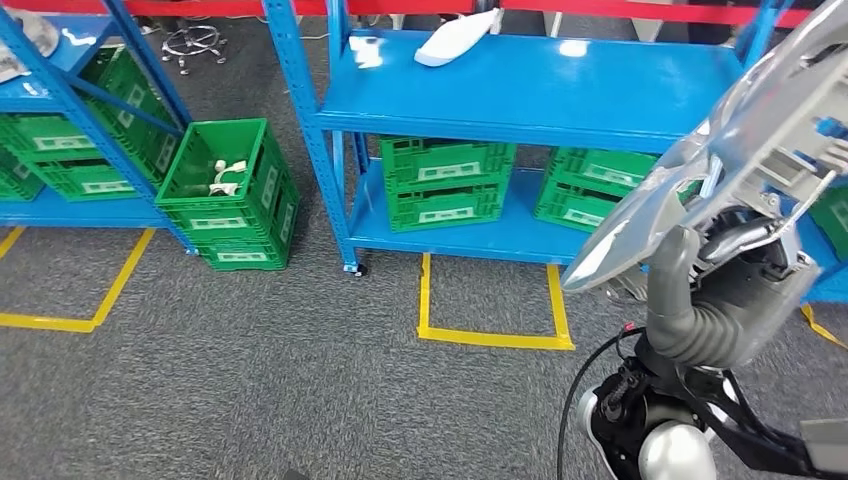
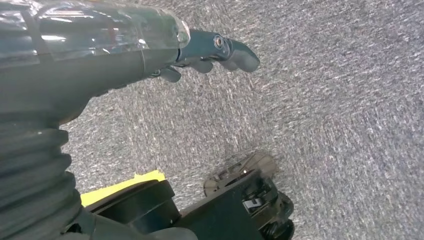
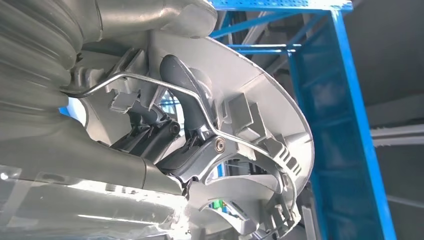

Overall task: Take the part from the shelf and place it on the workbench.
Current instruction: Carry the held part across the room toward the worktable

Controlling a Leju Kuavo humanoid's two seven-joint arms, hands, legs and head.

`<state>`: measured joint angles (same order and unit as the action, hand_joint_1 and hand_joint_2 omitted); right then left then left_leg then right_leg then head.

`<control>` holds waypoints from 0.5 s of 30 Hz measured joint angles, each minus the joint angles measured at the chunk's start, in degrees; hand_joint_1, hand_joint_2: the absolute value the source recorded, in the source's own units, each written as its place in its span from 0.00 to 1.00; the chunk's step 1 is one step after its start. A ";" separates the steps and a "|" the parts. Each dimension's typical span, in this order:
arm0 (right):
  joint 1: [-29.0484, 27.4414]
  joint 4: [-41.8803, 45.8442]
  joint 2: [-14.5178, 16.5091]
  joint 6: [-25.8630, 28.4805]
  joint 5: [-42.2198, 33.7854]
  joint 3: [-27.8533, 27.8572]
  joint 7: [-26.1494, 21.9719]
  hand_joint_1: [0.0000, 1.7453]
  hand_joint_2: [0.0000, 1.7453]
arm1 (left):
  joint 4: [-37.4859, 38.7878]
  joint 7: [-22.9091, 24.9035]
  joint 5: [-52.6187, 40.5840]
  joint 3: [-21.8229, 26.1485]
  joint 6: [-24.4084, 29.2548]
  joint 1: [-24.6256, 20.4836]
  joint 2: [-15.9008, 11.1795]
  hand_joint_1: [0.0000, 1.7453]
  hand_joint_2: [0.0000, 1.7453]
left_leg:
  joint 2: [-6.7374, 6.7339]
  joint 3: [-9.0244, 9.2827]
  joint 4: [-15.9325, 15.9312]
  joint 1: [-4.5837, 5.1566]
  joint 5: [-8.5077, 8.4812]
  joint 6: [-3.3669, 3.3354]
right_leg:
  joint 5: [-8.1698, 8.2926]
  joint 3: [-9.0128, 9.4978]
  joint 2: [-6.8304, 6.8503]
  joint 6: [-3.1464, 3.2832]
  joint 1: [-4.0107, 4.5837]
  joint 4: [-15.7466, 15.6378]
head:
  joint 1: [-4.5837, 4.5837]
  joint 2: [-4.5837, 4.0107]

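Our right hand (image 3: pixel 190 145) grips the silver moulded part (image 1: pixel 740 130) raised beside the blue shelf (image 1: pixel 520 90), left hand (image 2: pixel 210 52) hanging loose and unladen, so we judge carrying underway: next, turn toward the workbench.

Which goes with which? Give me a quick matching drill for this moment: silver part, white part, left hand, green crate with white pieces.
1 silver part
2 white part
3 left hand
4 green crate with white pieces

A on the floor by the blue shelf
B held by the right hand
C holding nothing, over the carpet
D on the shelf's upper deck

Pairs: 1-B, 2-D, 3-C, 4-A
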<state>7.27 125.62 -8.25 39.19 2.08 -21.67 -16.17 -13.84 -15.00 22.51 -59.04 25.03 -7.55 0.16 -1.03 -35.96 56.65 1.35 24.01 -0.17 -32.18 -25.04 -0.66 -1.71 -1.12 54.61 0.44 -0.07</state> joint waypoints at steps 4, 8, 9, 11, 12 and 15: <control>0.15 -0.34 0.10 0.00 -0.26 -0.08 0.01 0.88 1.00 | 0.07 0.19 -0.13 -0.10 -0.05 0.15 0.00 0.00 1.00 | 0.35 -2.43 4.35 -0.71 4.99 0.99 | 2.04 -2.67 0.62 2.44 0.40 0.20 | 0.88 0.00; 0.14 -0.41 0.14 0.00 -0.44 -0.11 0.06 0.88 1.00 | 0.07 0.42 -0.22 -0.49 -0.15 0.21 0.10 0.00 1.00 | 1.14 -4.63 17.96 -0.73 13.51 0.84 | 4.33 -6.03 1.09 3.25 1.62 0.58 | 1.47 0.00; 0.13 -0.49 0.14 0.00 -0.48 -0.13 0.07 0.88 1.00 | 0.07 0.43 -0.22 -0.58 -0.15 0.23 0.09 0.00 1.00 | 1.18 -3.58 18.42 -0.59 12.63 0.57 | 4.74 -6.80 1.19 3.33 1.91 0.85 | 1.50 0.00; 0.11 -0.69 0.14 0.00 -0.54 -0.14 0.11 0.88 1.00 | 0.08 0.43 -0.24 -0.71 -0.16 0.24 0.06 0.00 1.00 | 1.31 1.42 13.47 -0.05 9.14 -0.36 | 5.32 -8.15 1.32 3.45 2.35 1.56 | 1.51 0.00; 0.11 -0.76 0.14 0.00 -0.55 -0.15 0.14 0.88 1.00 | 0.10 0.43 -0.24 -0.79 -0.16 0.21 -0.01 0.00 1.00 | 1.36 4.73 8.86 0.31 8.20 -1.05 | 5.53 -8.58 1.36 3.43 2.50 1.91 | 1.51 0.00; 0.18 -0.84 0.14 0.00 -0.54 -0.16 0.17 0.88 1.00 | 0.15 0.42 -0.24 -0.98 -0.16 0.15 -0.19 0.00 1.00 | 1.21 10.76 -0.98 1.06 8.45 -2.18 | 6.61 -9.24 1.57 2.98 2.45 2.32 | 1.47 0.00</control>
<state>7.45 124.79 -8.11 39.19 1.54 -21.84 -16.00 -13.69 -14.58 22.27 -60.02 24.87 -7.40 -0.02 0.18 -25.20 55.67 2.41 32.45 -2.35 -25.56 -34.29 0.91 1.27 1.33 56.93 1.91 -0.07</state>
